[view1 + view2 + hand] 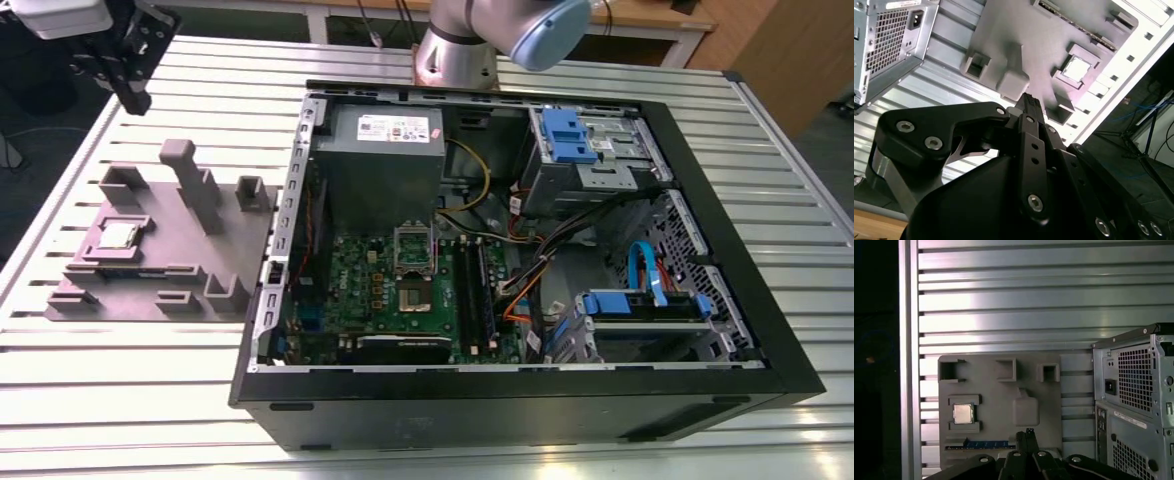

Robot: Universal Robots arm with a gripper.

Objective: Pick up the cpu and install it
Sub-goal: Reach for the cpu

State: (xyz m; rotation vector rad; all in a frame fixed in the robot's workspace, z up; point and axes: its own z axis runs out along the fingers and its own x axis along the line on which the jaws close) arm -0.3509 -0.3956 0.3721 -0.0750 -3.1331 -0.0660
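Observation:
The cpu (pixel 118 236) is a small silvery square chip lying in a recess of the grey stepped fixture block (pixel 160 265), at the exterior view's left of the open computer case (pixel 534 390). Both wrist views show the cpu (pixel 1076 69) (pixel 962 413) seated flat in its pocket. My gripper (pixel 135 98) hangs high above the table beyond the fixture's far side, well apart from the chip. Its fingers (pixel 1029 102) are pressed together with nothing between them, and the gripper (pixel 1025 434) is shut. The motherboard socket (pixel 412 250) lies inside the case.
The slatted aluminium table (pixel 134 400) carries the fixture and the case. Inside the case are a grey power supply (pixel 380 150), blue drive bays (pixel 581 135) and loose cables (pixel 534 270). A tall post rises from the fixture. The arm's base (pixel 461 50) stands behind the case.

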